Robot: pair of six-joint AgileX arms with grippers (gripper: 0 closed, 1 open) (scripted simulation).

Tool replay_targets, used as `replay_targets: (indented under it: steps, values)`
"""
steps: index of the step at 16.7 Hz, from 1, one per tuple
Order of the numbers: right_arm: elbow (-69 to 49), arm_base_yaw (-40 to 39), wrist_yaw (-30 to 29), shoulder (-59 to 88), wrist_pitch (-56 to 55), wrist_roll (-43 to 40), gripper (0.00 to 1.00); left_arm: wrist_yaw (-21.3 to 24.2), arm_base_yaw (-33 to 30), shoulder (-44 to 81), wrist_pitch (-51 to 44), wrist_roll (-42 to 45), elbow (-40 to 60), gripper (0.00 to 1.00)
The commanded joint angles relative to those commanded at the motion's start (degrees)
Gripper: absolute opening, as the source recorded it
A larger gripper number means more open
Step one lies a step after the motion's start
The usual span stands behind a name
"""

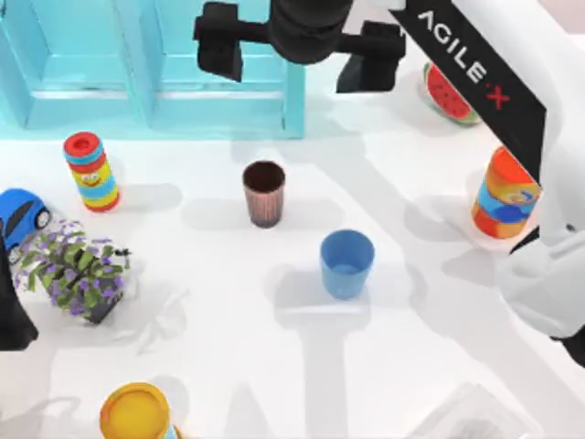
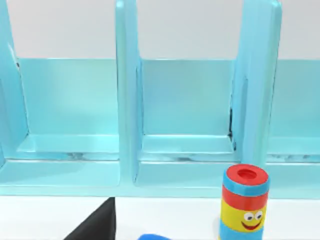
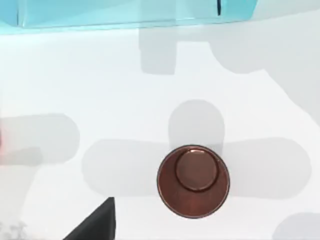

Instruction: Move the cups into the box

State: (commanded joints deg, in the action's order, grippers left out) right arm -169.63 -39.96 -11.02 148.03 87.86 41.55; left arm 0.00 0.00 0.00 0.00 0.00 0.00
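Note:
The dark brown ribbed cup stands upright at mid-table, in front of the light blue box. The blue cup stands upright to its right and nearer the front. My right gripper hangs open and empty high over the box's front edge, behind the brown cup. Its wrist view looks straight down into the brown cup, with the box edge beyond. My left arm is parked at the table's left edge, and its wrist view faces the box's compartments.
A striped rainbow cylinder, a blue toy car and a potted plant crowd the left side. An orange-and-blue can and a watermelon slice sit at right. A yellow-topped container stands front left.

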Motion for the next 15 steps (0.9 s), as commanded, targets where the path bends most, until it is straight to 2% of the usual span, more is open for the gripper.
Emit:
replay_targets:
  steps: [5, 11, 15]
  values:
    - [-6.4, -2.6, -1.3, 9.6, 8.1, 1.2, 1.00, 0.0, 0.0, 0.0, 0.0, 0.0, 0.0, 1.00]
    - [-6.4, -2.3, -1.3, 10.1, 8.0, 1.1, 1.00, 0.0, 0.0, 0.0, 0.0, 0.0, 0.0, 1.00]
    - [-11.8, -2.0, -1.3, 15.2, 7.8, 0.6, 1.00, 0.0, 0.0, 0.0, 0.0, 0.0, 0.0, 1.00]
